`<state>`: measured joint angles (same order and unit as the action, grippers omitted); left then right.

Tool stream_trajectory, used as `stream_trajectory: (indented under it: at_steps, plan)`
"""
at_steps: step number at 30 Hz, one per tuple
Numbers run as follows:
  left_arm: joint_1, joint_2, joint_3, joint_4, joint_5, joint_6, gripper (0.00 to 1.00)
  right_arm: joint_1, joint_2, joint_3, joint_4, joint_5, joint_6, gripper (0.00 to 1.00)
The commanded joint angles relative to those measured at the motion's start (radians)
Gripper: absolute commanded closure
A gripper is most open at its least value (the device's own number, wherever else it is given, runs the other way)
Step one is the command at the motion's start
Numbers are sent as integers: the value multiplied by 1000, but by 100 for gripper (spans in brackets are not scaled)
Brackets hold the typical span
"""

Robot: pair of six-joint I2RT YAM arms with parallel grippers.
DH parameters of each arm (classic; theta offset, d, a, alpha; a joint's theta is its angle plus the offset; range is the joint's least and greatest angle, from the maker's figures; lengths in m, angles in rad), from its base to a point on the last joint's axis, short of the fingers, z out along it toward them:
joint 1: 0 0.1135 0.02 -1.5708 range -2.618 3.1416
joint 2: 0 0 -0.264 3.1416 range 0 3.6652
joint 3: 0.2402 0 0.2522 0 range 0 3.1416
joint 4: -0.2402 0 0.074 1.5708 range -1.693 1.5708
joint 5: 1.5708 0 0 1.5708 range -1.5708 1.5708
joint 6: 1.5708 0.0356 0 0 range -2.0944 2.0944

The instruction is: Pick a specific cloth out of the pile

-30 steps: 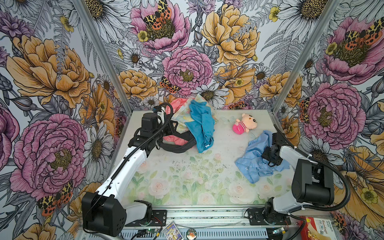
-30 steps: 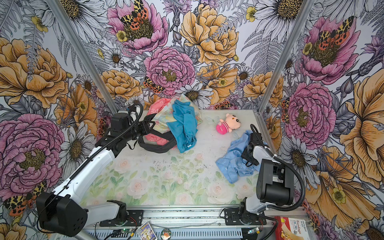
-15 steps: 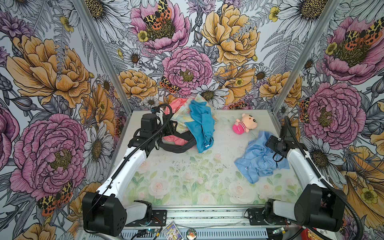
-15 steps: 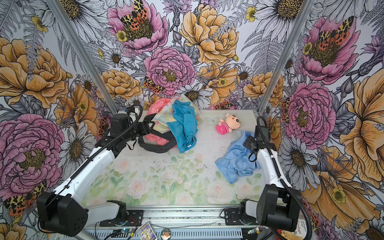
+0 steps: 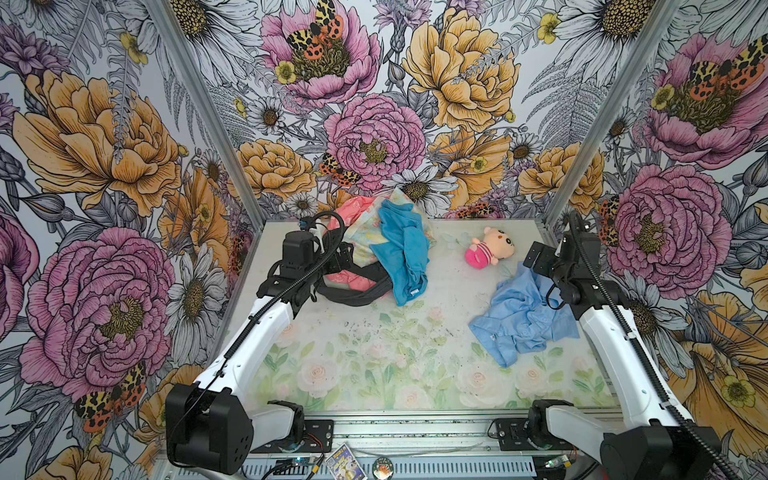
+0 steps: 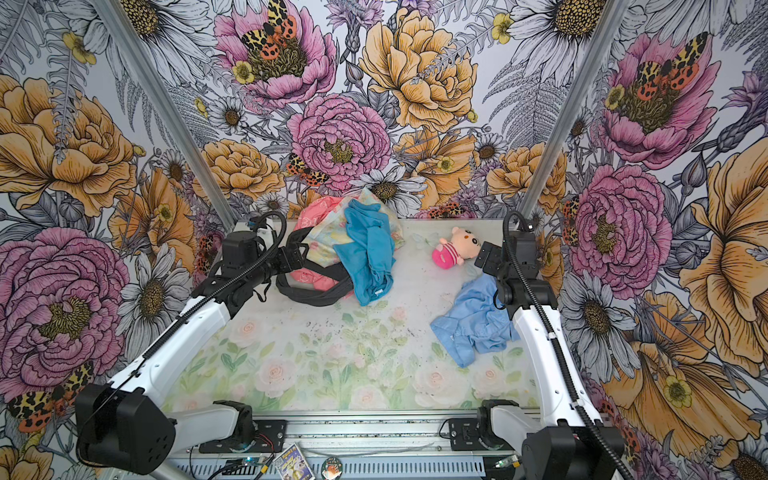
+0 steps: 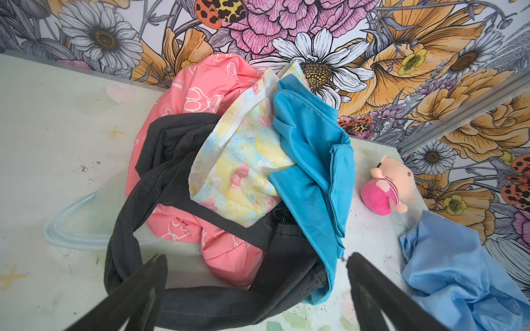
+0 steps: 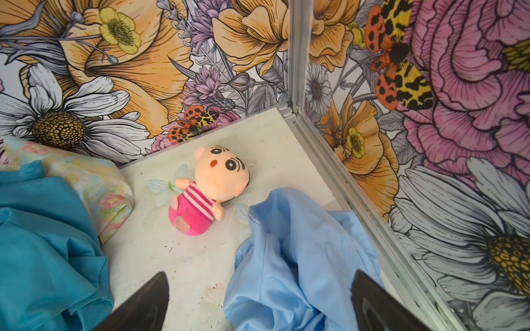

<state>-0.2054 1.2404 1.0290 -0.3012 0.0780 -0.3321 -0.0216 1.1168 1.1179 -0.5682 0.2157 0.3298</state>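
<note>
The cloth (image 5: 523, 322) (image 6: 473, 322), pale sky-blue and crumpled, lies alone on the right side of the table, apart from the pile. My right gripper (image 5: 537, 257) (image 8: 262, 273) hovers open above the cloth's (image 8: 301, 258) far end, holding nothing. The pile (image 5: 374, 249) (image 6: 343, 249) of teal, coral-pink, pastel floral and black pieces sits at the far left-centre. My left gripper (image 5: 343, 257) (image 7: 256, 259) stands open at the pile's (image 7: 243, 172) left edge, jaws wide over a black strap and not gripping it.
A pink plush toy (image 5: 488, 249) (image 8: 209, 195) lies between pile and cloth near the back wall. Flowered walls with metal corner posts (image 8: 295, 57) close three sides. The table (image 5: 374, 353) has a floral surface, with the arm bases at its front rail.
My right gripper opened, let go of the pale blue cloth and rose toward the back right corner. My left gripper opened wide while staying at the pile.
</note>
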Motion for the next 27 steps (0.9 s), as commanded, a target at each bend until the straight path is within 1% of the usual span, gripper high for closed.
stream_trajectory:
  at_steps: [1,5,9,11,13,16,20,25,27]
  plan:
    - [2,-28,-28,50,-83,28,1,16,-37,-20,95,26,-96,1]
    - [1,-47,-76,107,-166,40,1,16,-88,-105,231,-5,-163,1]
    - [3,-82,-154,208,-261,91,1,15,-122,-211,383,-26,-215,0]
    - [8,-92,-188,249,-304,126,1,15,-123,-260,443,-32,-221,1]
    - [13,-96,-232,307,-347,190,1,14,-120,-310,520,-31,-227,0]
    - [30,-92,-307,419,-395,262,1,-2,-104,-377,621,-28,-197,0]
    - [84,-65,-373,528,-379,296,1,-9,-43,-449,744,-36,-180,1]
    - [169,52,-371,562,-344,272,1,-13,9,-555,910,-32,-182,1]
    - [184,86,-382,593,-337,278,1,-21,24,-593,972,-42,-184,1]
